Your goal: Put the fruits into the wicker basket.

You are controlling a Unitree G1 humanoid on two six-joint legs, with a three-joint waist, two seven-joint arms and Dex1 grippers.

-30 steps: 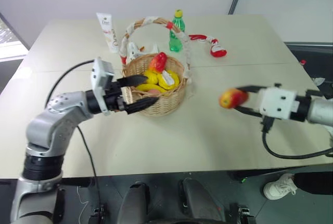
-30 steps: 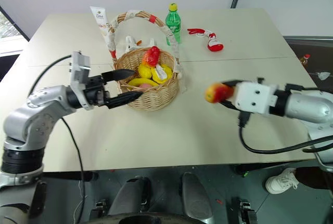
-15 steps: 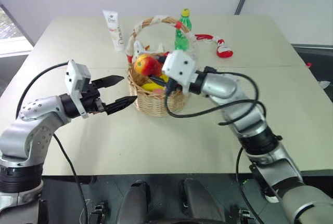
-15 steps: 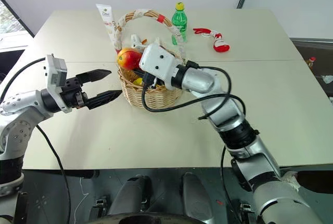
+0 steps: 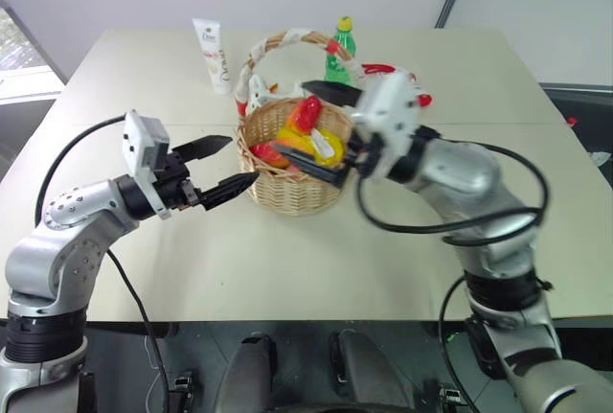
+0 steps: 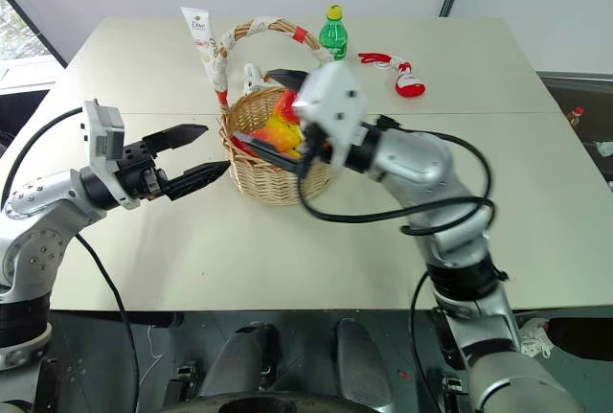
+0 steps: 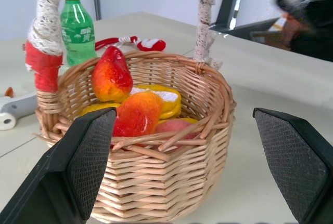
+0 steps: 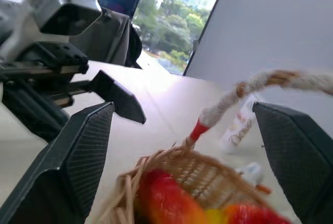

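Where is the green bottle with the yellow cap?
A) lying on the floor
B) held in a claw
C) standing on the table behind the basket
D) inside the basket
C: the green bottle stands upright on the table behind the wicker basket, and neither claw is touching it.

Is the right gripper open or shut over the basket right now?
Open. The right gripper has its two black fingers spread wide above the wicker basket, nothing between them.
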